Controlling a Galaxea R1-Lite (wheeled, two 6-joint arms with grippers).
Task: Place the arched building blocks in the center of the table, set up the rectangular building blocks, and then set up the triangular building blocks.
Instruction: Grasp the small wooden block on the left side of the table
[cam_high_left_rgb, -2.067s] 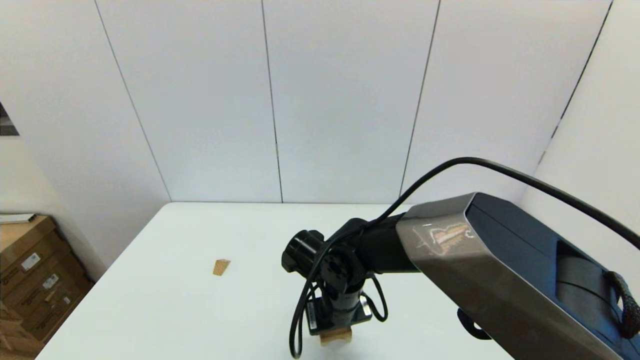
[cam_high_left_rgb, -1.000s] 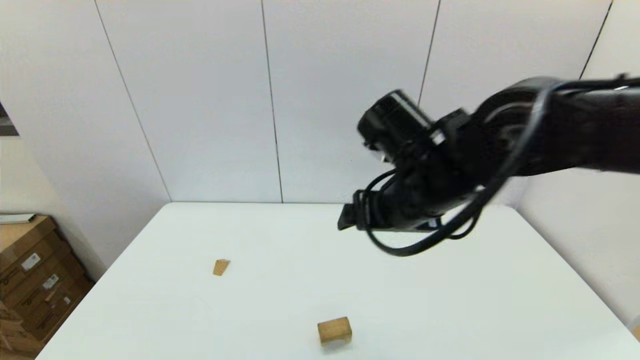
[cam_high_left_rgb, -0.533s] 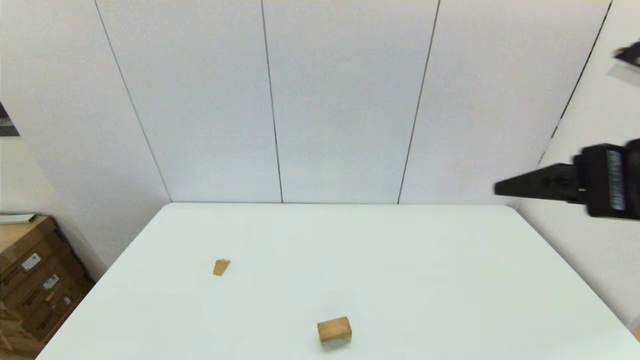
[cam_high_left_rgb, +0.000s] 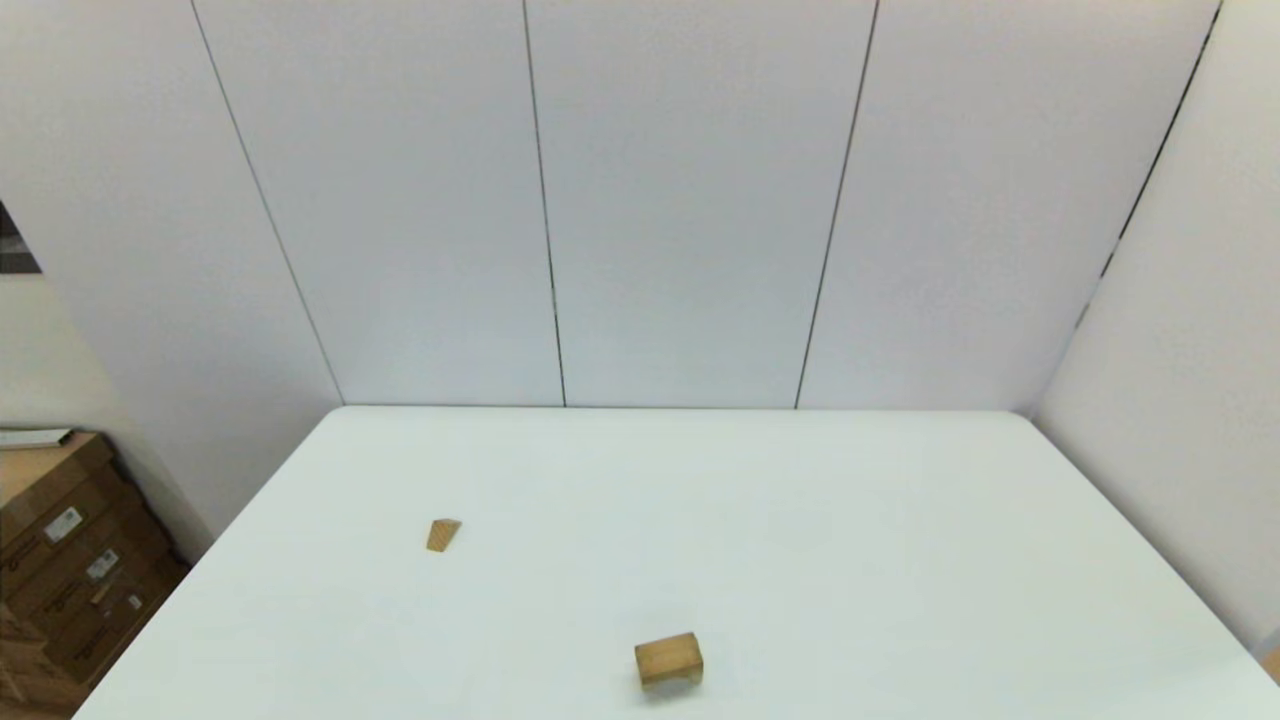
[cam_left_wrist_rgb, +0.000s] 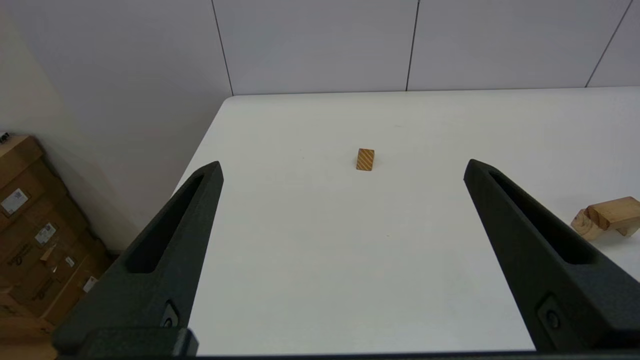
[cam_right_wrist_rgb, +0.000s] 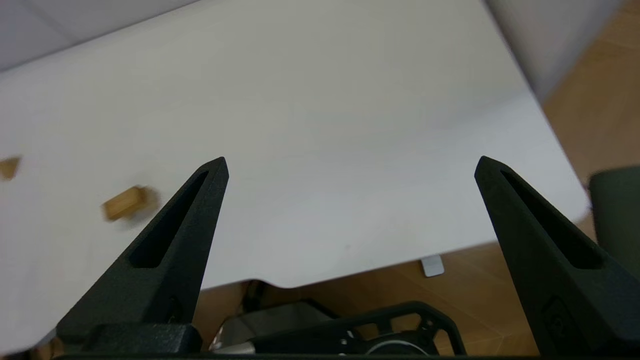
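On the white table (cam_high_left_rgb: 850, 520), the arched block (cam_high_left_rgb: 668, 659) sits placed near the front edge and the triangular block (cam_high_left_rgb: 443, 534) toward the left edge; both the left gripper (cam_left_wrist_rgb: 342, 167) and the right gripper (cam_right_wrist_rgb: 350, 165) hang wide open and empty, so fetching the unseen rectangular block likely comes next.

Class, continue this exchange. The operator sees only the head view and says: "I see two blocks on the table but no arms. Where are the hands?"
Observer: The left hand is open, pointed at the triangular block.
Operator: And the right?
Observer: The right hand is open too, by the table edge, with floor showing below.
Operator: How does the bigger block sit?
Observer: The arched block seems to rest hollow side down.
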